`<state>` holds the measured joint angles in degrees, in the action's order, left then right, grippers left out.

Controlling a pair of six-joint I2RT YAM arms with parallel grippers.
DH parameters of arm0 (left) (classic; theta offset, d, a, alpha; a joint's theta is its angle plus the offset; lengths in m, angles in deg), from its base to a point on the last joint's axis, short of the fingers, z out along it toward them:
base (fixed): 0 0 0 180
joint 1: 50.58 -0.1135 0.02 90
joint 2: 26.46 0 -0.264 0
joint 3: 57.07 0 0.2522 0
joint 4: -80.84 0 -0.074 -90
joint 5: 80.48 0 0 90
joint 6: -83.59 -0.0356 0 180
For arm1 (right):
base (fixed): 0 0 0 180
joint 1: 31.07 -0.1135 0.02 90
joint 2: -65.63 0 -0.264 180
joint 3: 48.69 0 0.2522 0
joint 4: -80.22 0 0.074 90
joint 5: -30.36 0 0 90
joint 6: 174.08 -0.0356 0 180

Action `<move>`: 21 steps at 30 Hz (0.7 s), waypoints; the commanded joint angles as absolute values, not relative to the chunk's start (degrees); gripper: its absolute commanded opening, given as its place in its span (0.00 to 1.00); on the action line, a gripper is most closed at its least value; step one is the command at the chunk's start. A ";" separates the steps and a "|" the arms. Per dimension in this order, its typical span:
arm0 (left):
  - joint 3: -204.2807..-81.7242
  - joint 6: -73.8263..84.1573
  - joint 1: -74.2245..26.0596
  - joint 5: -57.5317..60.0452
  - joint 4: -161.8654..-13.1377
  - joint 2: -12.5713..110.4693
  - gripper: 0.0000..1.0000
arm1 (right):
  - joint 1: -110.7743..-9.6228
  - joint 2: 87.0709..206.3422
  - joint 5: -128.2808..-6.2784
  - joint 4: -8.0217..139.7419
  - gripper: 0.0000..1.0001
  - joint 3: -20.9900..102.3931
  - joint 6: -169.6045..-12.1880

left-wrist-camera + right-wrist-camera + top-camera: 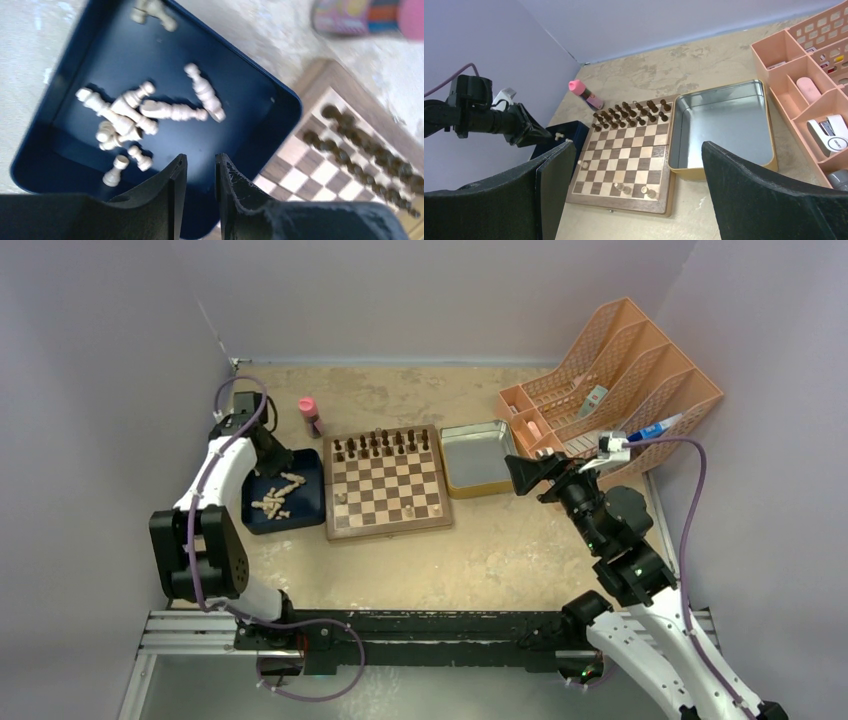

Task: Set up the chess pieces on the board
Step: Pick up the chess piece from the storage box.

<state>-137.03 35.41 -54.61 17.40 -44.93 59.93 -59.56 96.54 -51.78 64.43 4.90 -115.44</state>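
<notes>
The board (388, 502) lies mid-table. Dark chess pieces (385, 445) fill its two far rows; they also show in the right wrist view (629, 114). Three pale pieces (622, 189) stand near its front edge. Several more pale pieces (145, 112) lie loose in a dark blue tray (240, 100) left of the board. My left gripper (201, 159) hovers over that tray, its jaws a narrow gap apart with nothing between them. Right of the board, my right gripper (638, 145) stands wide open and empty above the table.
An empty metal tin (478, 462) sits against the board's right side. A pink-capped bottle (310, 416) stands behind the board's left corner. A peach desk organiser (610, 380) fills the back right. Walls close in on three sides.
</notes>
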 commanded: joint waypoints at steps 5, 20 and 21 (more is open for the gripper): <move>-138.16 40.46 -58.52 19.53 -45.50 66.68 0.26 | -59.73 97.34 -52.35 68.88 0.99 4.81 -115.46; -139.23 41.18 -60.16 13.98 -50.40 71.72 0.30 | -59.73 98.23 -53.09 70.94 0.99 3.89 -115.48; -139.26 41.65 -60.16 13.92 -50.68 71.71 0.31 | -59.75 98.23 -53.10 70.87 0.99 3.96 -115.47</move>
<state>-137.14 39.52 -59.84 15.89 -47.05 72.37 -59.56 97.90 -51.96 67.21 3.92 -115.44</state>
